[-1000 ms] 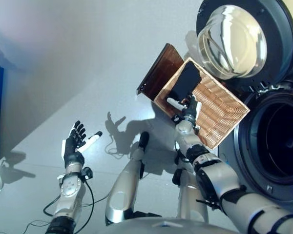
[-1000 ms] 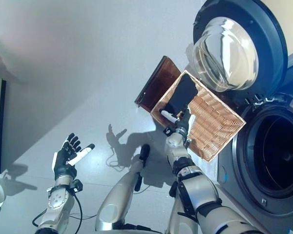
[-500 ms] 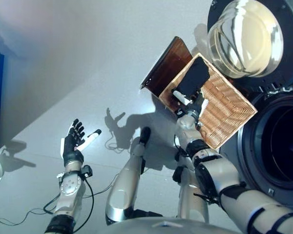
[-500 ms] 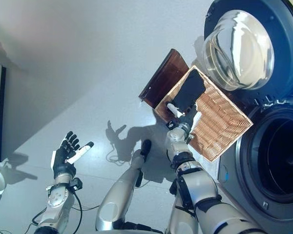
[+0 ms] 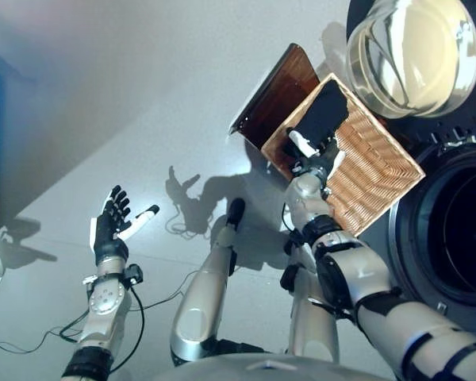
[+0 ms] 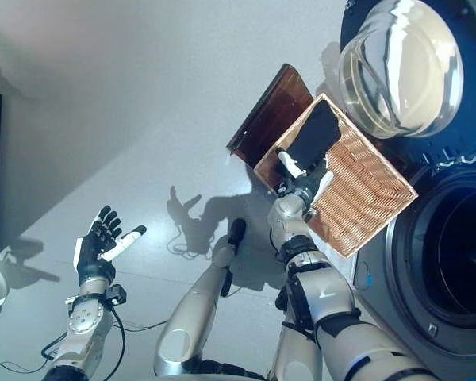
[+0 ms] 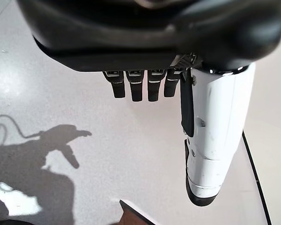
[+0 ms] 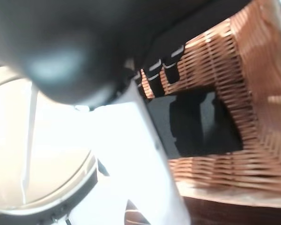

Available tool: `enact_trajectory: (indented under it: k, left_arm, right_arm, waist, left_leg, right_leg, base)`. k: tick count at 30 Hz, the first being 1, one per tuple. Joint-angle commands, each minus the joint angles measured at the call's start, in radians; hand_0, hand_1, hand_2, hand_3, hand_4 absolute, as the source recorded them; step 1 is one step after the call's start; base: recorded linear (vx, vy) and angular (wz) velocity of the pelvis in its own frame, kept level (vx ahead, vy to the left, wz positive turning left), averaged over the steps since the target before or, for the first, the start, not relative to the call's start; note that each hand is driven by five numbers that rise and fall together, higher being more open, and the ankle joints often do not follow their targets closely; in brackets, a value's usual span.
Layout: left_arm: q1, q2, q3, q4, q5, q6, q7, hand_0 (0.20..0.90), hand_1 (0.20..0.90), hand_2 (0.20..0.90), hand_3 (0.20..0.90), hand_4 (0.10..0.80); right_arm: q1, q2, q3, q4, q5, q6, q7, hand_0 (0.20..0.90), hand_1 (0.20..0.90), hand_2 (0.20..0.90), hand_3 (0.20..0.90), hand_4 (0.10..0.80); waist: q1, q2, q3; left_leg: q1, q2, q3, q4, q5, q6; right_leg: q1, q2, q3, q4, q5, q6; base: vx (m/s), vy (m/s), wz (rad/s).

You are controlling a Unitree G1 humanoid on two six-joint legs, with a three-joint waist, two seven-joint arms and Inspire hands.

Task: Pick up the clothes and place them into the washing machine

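Your dark cloth (image 5: 324, 117) lies in the wicker basket (image 5: 377, 171), left of the washer (image 5: 452, 238) and its open door (image 5: 416, 55). Your right hand (image 5: 316, 159) hovers just beside it, fingers released. Far left, your left hand (image 5: 111, 226) is spread, holding nothing.

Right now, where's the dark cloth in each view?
Left eye: cloth in basket, upper right.
Right eye: cloth, same spot.
Left wrist: not there.
Right wrist: cloth centre, past the right robot hand.
Shared landmark: the basket.
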Motion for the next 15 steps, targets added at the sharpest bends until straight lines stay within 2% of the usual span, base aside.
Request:
enact_trajectory:
  k: [1, 11, 12, 13, 14, 15]
  left_arm:
    - [0.071, 0.104, 0.039, -0.136, 0.004, -0.078, 0.025, 0.9, 0.9, 0.9, 0.9, 0.8]
    - [0.066, 0.109, 0.042, -0.145, 0.0, -0.082, 0.024, 0.9, 0.9, 0.9, 0.9, 0.8]
    - [0.066, 0.109, 0.042, -0.145, 0.001, -0.082, 0.026, 0.9, 0.9, 0.9, 0.9, 0.8]
    - [0.066, 0.109, 0.042, -0.146, 0.0, -0.081, 0.025, 0.9, 0.9, 0.9, 0.9, 0.8]
    - [0.065, 0.11, 0.043, -0.147, 0.0, -0.082, 0.026, 0.9, 0.9, 0.9, 0.9, 0.8]
    - [0.064, 0.111, 0.045, -0.144, 0.001, -0.082, 0.026, 0.9, 0.9, 0.9, 0.9, 0.8]
  right_arm:
    - [-0.088, -0.041, -0.001, -0.048, -0.016, -0.077, -0.024, 0.9, 0.9, 0.9, 0.9, 0.8]
    - [-0.146, -0.077, -0.018, -0.029, -0.01, -0.074, -0.031, 0.9, 0.9, 0.9, 0.9, 0.8]
    - [-0.148, -0.078, -0.018, -0.027, -0.01, -0.074, -0.031, 0.842, 0.842, 0.842, 0.842, 0.759]
    - [-0.149, -0.078, -0.018, -0.027, -0.01, -0.075, -0.029, 0.842, 0.842, 0.842, 0.842, 0.759]
    - [-0.15, -0.079, -0.018, -0.026, -0.01, -0.075, -0.028, 0.584, 0.584, 0.584, 0.584, 0.575]
    - [-0.151, -0.078, -0.017, -0.023, -0.01, -0.074, -0.026, 0.516, 0.516, 0.516, 0.516, 0.525]
  waist:
    - [0.03, 0.016, -0.018]
    - [0.034, 0.028, 0.014]
    - [0.033, 0.028, 0.016]
    - [0.033, 0.028, 0.016]
    - [0.032, 0.029, 0.017]
    - [0.031, 0.028, 0.017]
  left_leg:
    - [-0.061, -0.062, 0.037, 0.023, -0.033, -0.011]
    - [-0.1, -0.062, 0.035, 0.026, -0.022, -0.014]
    - [-0.101, -0.062, 0.035, 0.025, -0.021, -0.013]
    - [-0.103, -0.062, 0.035, 0.025, -0.02, -0.013]
    - [-0.105, -0.062, 0.037, 0.025, -0.02, -0.014]
    - [-0.108, -0.061, 0.038, 0.025, -0.019, -0.014]
  right_leg:
    - [-0.018, -0.055, 0.033, -0.012, 0.016, 0.047]
    - [-0.061, -0.056, 0.033, 0.003, 0.015, 0.045]
    - [-0.064, -0.057, 0.033, 0.005, 0.015, 0.044]
    - [-0.066, -0.057, 0.035, 0.005, 0.015, 0.044]
    - [-0.068, -0.057, 0.036, 0.005, 0.015, 0.043]
    - [-0.07, -0.058, 0.036, 0.005, 0.016, 0.043]
  base:
    - [0.0, 0.0, 0.0]
    - [-0.005, -0.004, 0.01]
    - [0.0, 0.0, 0.0]
    - [0.0, 0.0, 0.0]
    - [0.0, 0.0, 0.0]
    - [0.0, 0.0, 0.0]
